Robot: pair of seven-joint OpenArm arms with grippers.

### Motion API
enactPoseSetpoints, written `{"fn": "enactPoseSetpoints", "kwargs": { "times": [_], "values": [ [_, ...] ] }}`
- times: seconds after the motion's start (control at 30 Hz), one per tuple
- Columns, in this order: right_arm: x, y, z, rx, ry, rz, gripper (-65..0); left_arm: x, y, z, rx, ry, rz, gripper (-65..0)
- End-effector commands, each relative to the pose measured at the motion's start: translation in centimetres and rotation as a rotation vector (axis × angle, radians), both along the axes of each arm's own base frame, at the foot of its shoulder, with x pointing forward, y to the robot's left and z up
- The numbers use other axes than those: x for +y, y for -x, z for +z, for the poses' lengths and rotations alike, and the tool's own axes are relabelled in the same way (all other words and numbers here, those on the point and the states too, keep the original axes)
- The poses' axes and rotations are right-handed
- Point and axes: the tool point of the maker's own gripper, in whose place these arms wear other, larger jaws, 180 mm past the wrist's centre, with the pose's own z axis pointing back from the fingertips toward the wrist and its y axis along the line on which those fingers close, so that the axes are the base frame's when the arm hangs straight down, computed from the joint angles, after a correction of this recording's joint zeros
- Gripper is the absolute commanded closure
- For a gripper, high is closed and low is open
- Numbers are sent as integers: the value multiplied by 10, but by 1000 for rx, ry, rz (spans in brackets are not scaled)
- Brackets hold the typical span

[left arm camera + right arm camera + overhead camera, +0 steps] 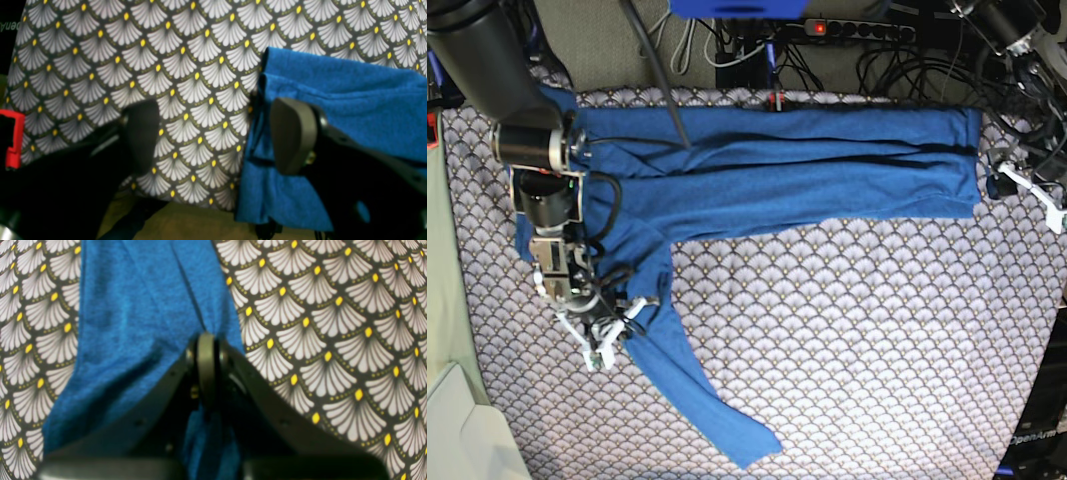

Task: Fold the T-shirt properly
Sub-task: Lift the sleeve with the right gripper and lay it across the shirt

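Where sleeve meets body: T-shirt (140, 323) pinched in right gripper (206, 340), jaws pressed together. Left gripper (213, 136) spread at hem edge, cloth beneath one finger.

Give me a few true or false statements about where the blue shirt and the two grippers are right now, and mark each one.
1. The right gripper is shut on the T-shirt. True: its jaws are pinched together with blue fabric bunched at the tips.
2. The left gripper is clamped on the shirt. False: its jaws stand apart, one over the patterned tablecloth, one over the blue fabric's edge.
3. One sleeve trails diagonally toward the table's near edge in the base view. True.
4. The shirt is folded into a neat small square. False: it lies stretched in a long band across the table.
5. The shirt carries a large printed logo. False: no print shows.
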Motion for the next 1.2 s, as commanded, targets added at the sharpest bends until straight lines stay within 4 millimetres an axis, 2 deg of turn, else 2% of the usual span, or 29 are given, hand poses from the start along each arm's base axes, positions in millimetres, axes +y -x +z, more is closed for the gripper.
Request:
{"fn": "enactPoseSetpoints", "kwargs": {
  "times": [0.0,0.07,0.17,0.3,0.4,0.57,0.77,0.97,1.17],
  "values": [
    [-3,-16,24,-58,-10,12,0,7,-8,13,-39,-25,-3,-507],
    [4,-13,23,-38,-27,58,0,7,-7,13,-38,-25,-2,-507],
    [0,-9,29,-41,6,70,0,8,-8,13,-40,-27,-4,-507],
    [-2,5,60,-146,91,85,0,8,-8,13,-38,-26,-6,-507],
    [15,12,80,-191,121,113,0,8,-8,13,-41,-25,-6,-507],
    [21,32,104,-237,185,133,0,7,-9,14,-46,-22,-7,-507],
    [24,71,124,-275,243,137,0,7,-9,14,-45,-23,-9,-507],
    [42,123,125,-287,246,171,0,7,-10,15,-48,-23,-9,-507],
    [60,162,122,-272,194,167,0,7,-9,14,-47,-22,-9,-507]
  ]
}}
